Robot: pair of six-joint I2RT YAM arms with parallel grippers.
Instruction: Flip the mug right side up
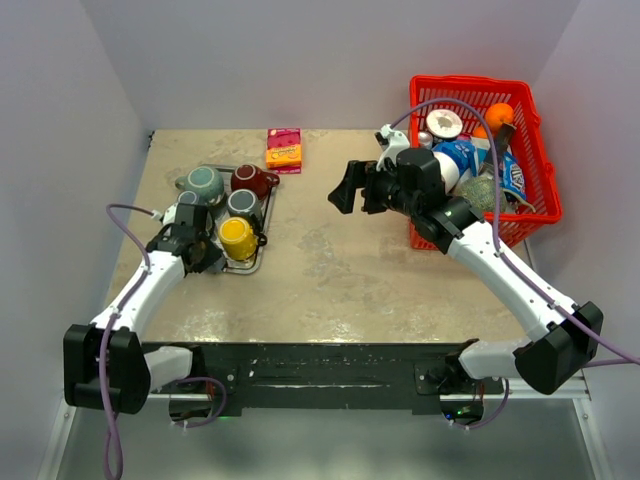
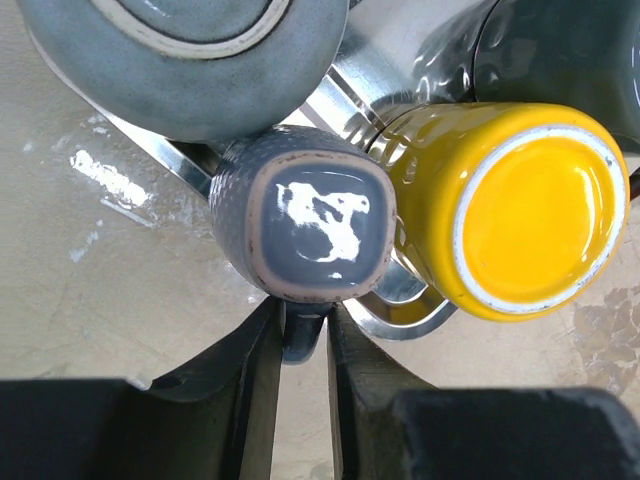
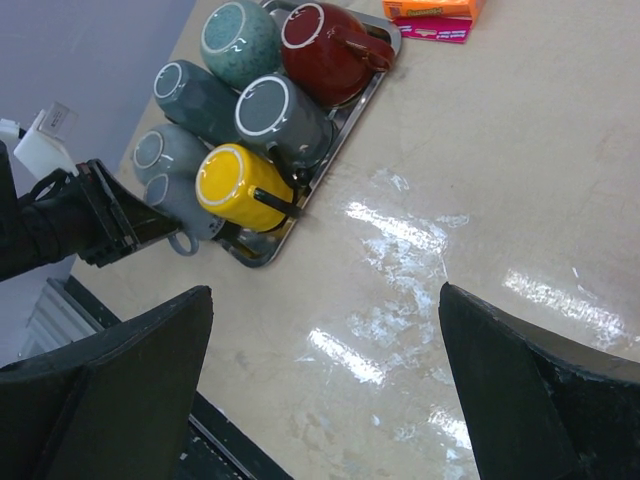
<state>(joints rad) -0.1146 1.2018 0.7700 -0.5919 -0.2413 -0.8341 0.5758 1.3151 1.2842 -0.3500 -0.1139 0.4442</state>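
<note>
Pinching the handle of the small grey ceramic mug (image 2: 305,215), the left gripper (image 2: 303,328) is doing the work here: its fingers are clenched on the handle loop from either side, with only the loop between them. The mug is sitting upside down, its squarish base facing up at the wrist camera and its mouth facing down, at the near-left corner of the metal tray (image 3: 262,255). I am not managing to tell whether its rim is resting on the tray or on the tabletop.

What I am judging the flip by is this: the mug's long axis is standing upright, and the handle is pointing straight back toward the fingers, toward the near edge of the table. So the body is lying directly ahead of the fingertips, and a lift followed by a half roll of the wrist should be bringing the mouth up.

The glossy yellow mug (image 2: 520,205), also inverted, is crowding it just to the right. The right gripper (image 1: 355,190) is hovering well apart over mid-table, fingers spread wide and holding nothing.
</note>
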